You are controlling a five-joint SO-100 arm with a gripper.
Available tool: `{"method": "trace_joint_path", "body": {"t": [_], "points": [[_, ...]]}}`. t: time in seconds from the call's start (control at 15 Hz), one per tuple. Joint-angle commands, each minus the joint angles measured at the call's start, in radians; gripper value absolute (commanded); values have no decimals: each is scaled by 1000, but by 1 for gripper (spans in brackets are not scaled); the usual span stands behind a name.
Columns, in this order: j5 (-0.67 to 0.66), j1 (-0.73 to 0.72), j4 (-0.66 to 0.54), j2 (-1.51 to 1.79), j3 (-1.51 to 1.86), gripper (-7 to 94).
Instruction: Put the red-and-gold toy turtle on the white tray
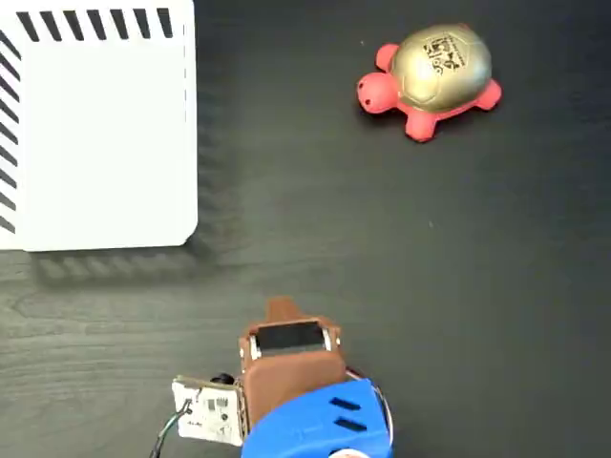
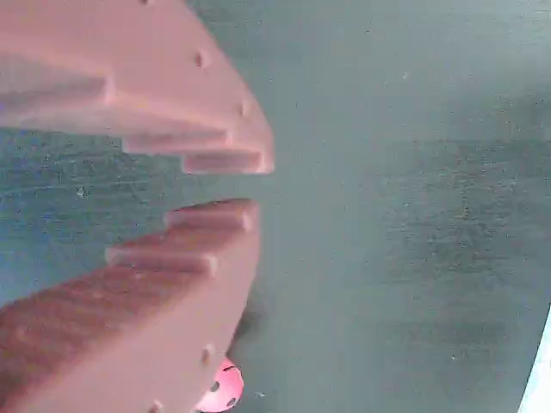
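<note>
The dark wood-grain table (image 1: 401,277) fills both views and carries everything, its surface bare between the arm and the two task things.

The white tray (image 1: 95,143) is the biggest thing on it. In the fixed view it lies up and to the left of the gripper, well apart from it, flat, with black slanted slot stripes along its top and left edges. Nothing rests on it, so the goal spot is free. A pale sliver at the right edge of the wrist view may be its edge, though that is too little to be sure.

The arm sits at the bottom middle of the fixed view: a blue housing (image 1: 320,425) with a small circuit board (image 1: 208,412) just to its left, and the brown gripper (image 1: 282,310) pointing up the picture. It looks parked at rest, short of both things.

In the wrist view the gripper (image 2: 219,185) shows two ridged brown fingers (image 2: 172,249) with only a narrow gap between the tips, and nothing in that gap. It would need to spread much wider to take the domed shell.

The red-and-gold toy turtle (image 1: 430,81) stands upright, up and to the right of the gripper, well apart from it and from the tray, head toward the tray side. A small pink spot shows low in the wrist view, under the lower finger; I cannot tell what it is. By my judgement the task has not begun: reaching comes first.
</note>
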Motion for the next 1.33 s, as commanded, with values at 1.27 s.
{"method": "trace_joint_path", "body": {"t": [1.27], "points": [[-9,-29,8,6,-5,0]]}}
